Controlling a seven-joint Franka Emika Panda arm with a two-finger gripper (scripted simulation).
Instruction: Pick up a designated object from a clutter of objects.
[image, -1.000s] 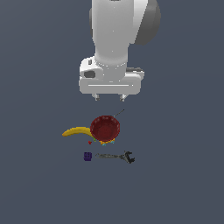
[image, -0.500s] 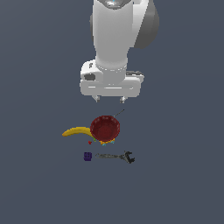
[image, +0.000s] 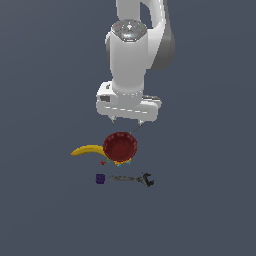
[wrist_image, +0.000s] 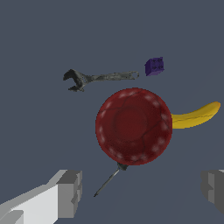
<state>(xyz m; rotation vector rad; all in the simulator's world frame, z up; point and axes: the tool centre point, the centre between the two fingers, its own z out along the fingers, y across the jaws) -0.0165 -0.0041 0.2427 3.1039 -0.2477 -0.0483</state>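
Arm has moved closer to the clutter; open gripper (image: 126, 120) hovers. Next: descend onto screwdriver (wrist_image: 107, 181) shaft, handle seemingly under bowl (wrist_image: 133, 126).

The bowl (image: 120, 147) sits mid-clutter, with the banana (image: 87, 150) touching its side toward the exterior view's left. In front lie the cube (image: 100, 178) and, rightward, the wrench (image: 132, 179). The screwdriver (wrist_image: 108, 180) pokes out from behind the bowl.
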